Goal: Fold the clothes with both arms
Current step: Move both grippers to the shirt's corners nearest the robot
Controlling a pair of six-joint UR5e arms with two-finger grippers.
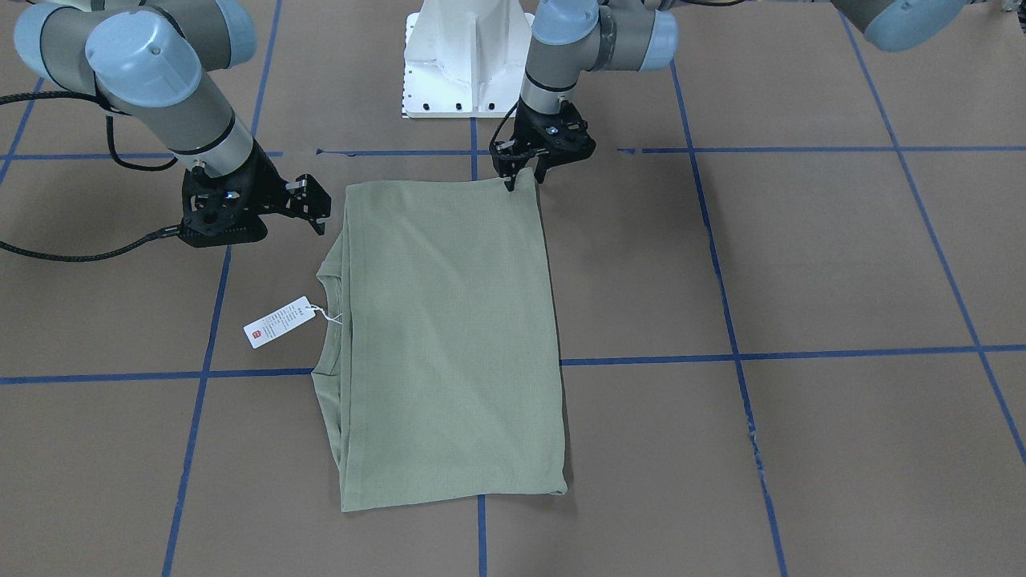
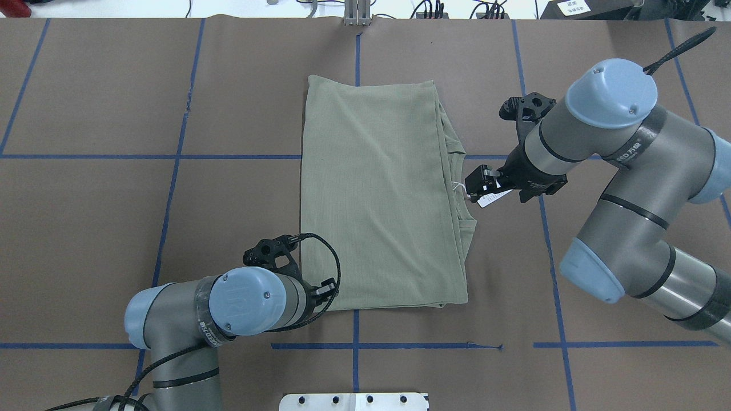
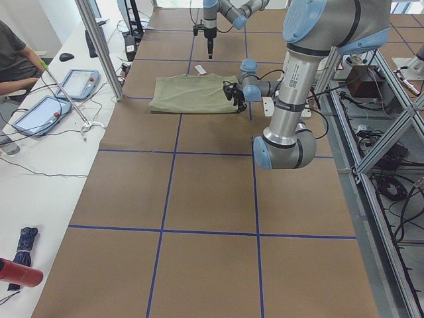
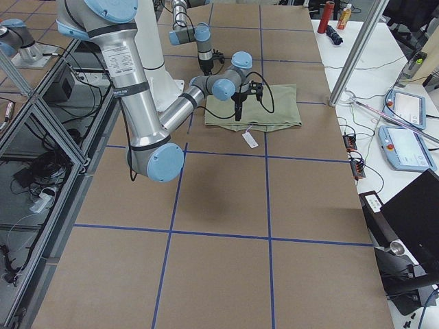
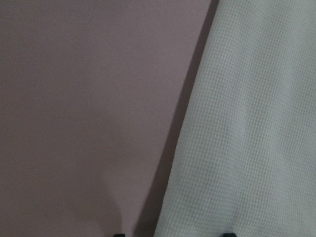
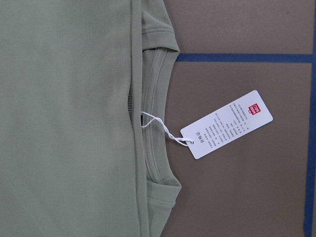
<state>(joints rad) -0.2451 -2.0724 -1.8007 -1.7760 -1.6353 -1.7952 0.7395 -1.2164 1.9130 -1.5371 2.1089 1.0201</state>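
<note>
The sage-green shirt (image 1: 449,336) lies flat, folded into a long rectangle, mid-table; it also shows in the overhead view (image 2: 377,194). Its collar and white hang tag (image 1: 278,322) stick out on my right side. My left gripper (image 1: 523,176) is low at the shirt's near corner. The left wrist view shows the shirt's edge (image 5: 247,123) with the fingertips apart astride it. My right gripper (image 1: 319,207) hovers open just off the collar, above the tag (image 6: 226,124). It holds nothing.
The white pedestal base (image 1: 469,56) stands at the table's near edge behind the shirt. Blue tape lines (image 1: 737,353) grid the brown table. A person (image 3: 13,53) and tablets sit at a side desk beyond a metal post (image 3: 99,46).
</note>
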